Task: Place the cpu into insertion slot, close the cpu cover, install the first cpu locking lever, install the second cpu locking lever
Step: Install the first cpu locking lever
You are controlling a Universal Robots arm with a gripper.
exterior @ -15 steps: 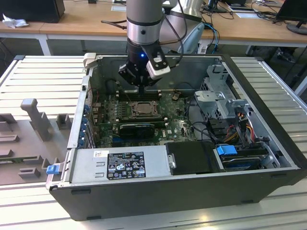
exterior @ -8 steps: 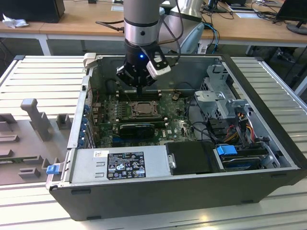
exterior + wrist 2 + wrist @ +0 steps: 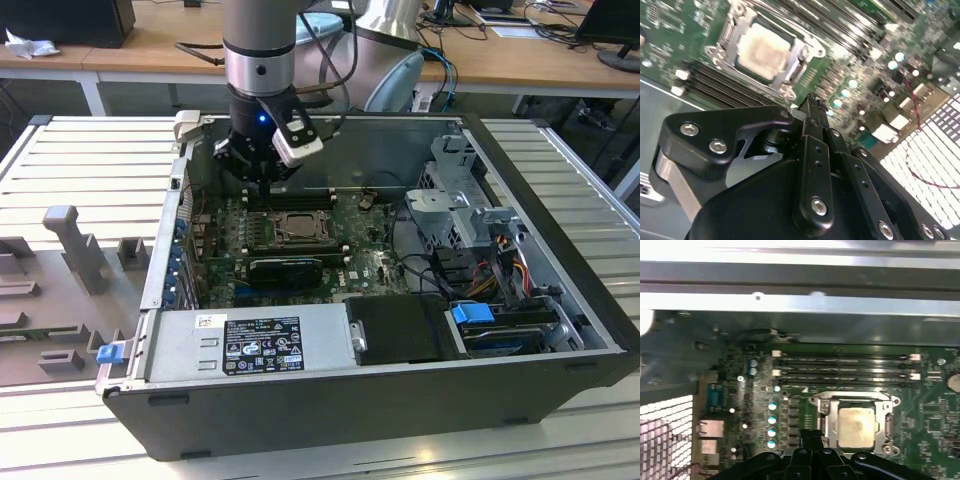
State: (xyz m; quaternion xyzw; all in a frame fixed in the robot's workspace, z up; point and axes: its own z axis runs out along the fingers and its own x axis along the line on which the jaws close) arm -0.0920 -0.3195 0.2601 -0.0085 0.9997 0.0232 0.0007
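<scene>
The cpu [image 3: 856,426] [image 3: 764,50] lies flat in the insertion slot, its pale silvery top showing through the window of the cpu cover [image 3: 826,409] [image 3: 801,49]. The cover lies down around the chip and hides most of the slot. In the exterior view the cpu [image 3: 297,227] sits mid-motherboard in the open computer case. My gripper [image 3: 262,186] [image 3: 812,106] [image 3: 812,435] hovers just above the board by the socket's edge, near the row of round capacitors. Its black fingers are pressed together and hold nothing.
Long black memory slots [image 3: 845,361] run beside the socket. A black card [image 3: 285,268] lies in front of it, then the power supply [image 3: 250,345]. A drive cage and cables [image 3: 455,195] fill the exterior view's right. The case walls [image 3: 165,240] surround the board. Grey fixtures [image 3: 75,240] stand outside.
</scene>
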